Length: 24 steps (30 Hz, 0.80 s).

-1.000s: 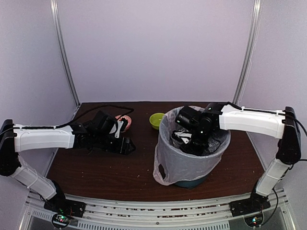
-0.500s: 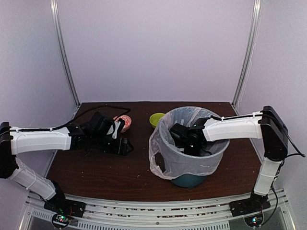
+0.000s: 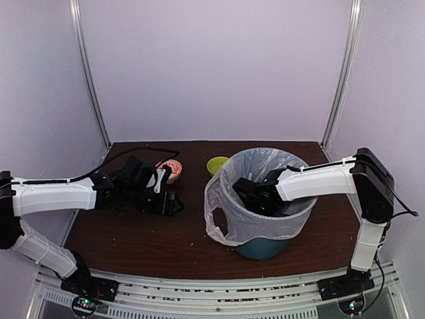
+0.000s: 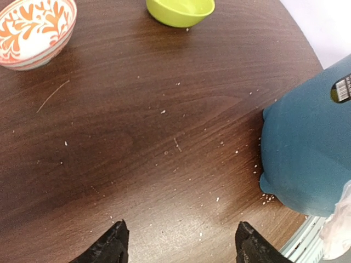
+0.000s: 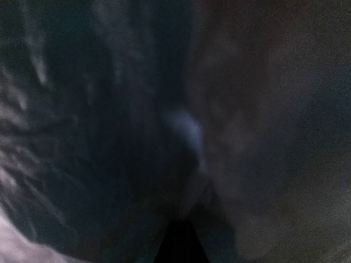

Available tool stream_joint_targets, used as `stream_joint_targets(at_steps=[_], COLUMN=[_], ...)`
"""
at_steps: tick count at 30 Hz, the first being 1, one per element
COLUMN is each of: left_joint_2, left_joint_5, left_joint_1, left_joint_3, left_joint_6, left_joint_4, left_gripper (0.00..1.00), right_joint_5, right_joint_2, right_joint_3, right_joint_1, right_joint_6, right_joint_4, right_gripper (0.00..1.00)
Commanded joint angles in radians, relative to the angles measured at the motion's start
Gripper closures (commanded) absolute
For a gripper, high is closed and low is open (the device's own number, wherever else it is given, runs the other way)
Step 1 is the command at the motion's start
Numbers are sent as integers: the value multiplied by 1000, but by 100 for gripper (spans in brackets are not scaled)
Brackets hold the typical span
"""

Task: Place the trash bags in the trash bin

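Where the crinkly bag (image 3: 255,222) drapes it, the bin (image 3: 262,250) tapers.

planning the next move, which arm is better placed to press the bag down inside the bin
Right. The right fingers sit shut deep inside the trash bag lining the trash bin. The left fingers hang open over the table beside the bin, holding nothing.

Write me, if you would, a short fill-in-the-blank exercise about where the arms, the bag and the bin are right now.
The right gripper is ___ the trash bin. The trash bag hangs over the bin's ___. The left gripper hovers over the table with its jaws ___. The plain bowl is ___ in colour.
Missing words: inside; rim; open; green.
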Motion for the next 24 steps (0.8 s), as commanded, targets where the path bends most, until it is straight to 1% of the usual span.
stream_joint_targets(at_steps=[1,6,11,16,24], left_joint_2=[-52,-96,-113,-79,30], left_joint_5=[22,78,211,317,359], left_joint_1=[6,6,6,6,-1], left_joint_3=[9,14,14,32,88], left_joint_6=[40,75,108,120,117], left_joint_4=[91,178,286,356,410], left_gripper=[32,31,31,31,32], right_joint_5=[-7,-23,14,41,64], right_joint_2=[38,51,-7,-100,-192], right_joint_3=[-30,-74,-21,31,32], right_joint_1=[8,7,8,8,8], right_joint_6=[-5,-5,8,44,80], right_joint_4=[30,62,17,-36,-82], right_gripper=[100,100,100,100,99])
